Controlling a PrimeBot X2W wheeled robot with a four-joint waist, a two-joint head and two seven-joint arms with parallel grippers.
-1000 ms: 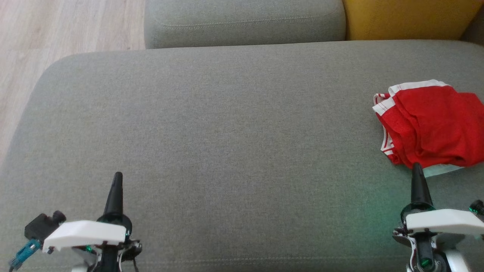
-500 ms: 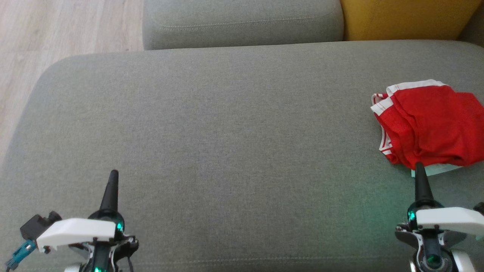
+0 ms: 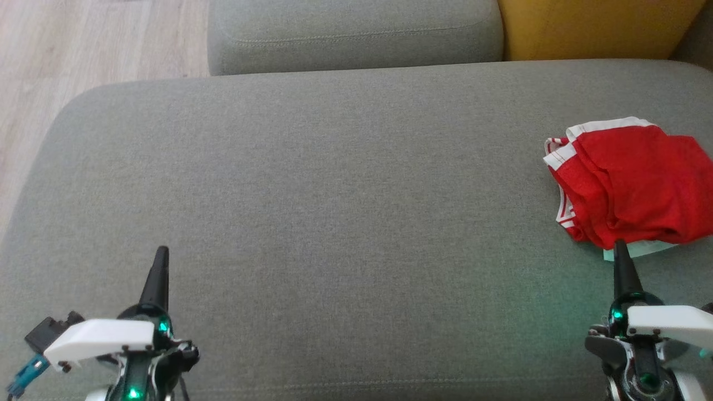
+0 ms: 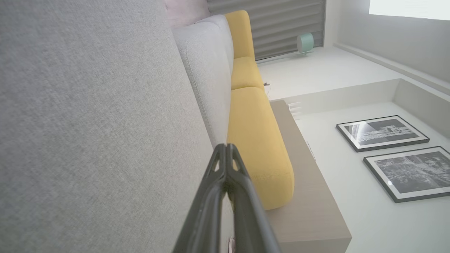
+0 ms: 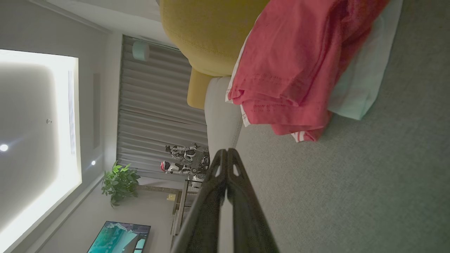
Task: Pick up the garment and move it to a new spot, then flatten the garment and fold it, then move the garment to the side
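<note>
A folded red garment (image 3: pixel 635 184) with white trim lies at the right edge of the grey sofa seat (image 3: pixel 334 211), on top of a pale mint cloth (image 3: pixel 640 249). In the right wrist view the red garment (image 5: pixel 299 63) and mint cloth (image 5: pixel 358 84) sit just beyond the fingertips. My right gripper (image 3: pixel 618 246) is shut and empty, its tip just short of the garment's near edge. My left gripper (image 3: pixel 161 253) is shut and empty at the lower left, over bare cushion. Both pairs of fingertips meet in the wrist views: left gripper (image 4: pixel 226 147), right gripper (image 5: pixel 225 151).
A grey back cushion (image 3: pixel 356 33) and a yellow cushion (image 3: pixel 590 28) line the far side of the seat. Wooden floor (image 3: pixel 72 50) lies beyond the seat's rounded left end. The wide middle of the seat is bare fabric.
Both grippers have barely moved, and the whole head view has shifted a little left. The garment lies as before.
</note>
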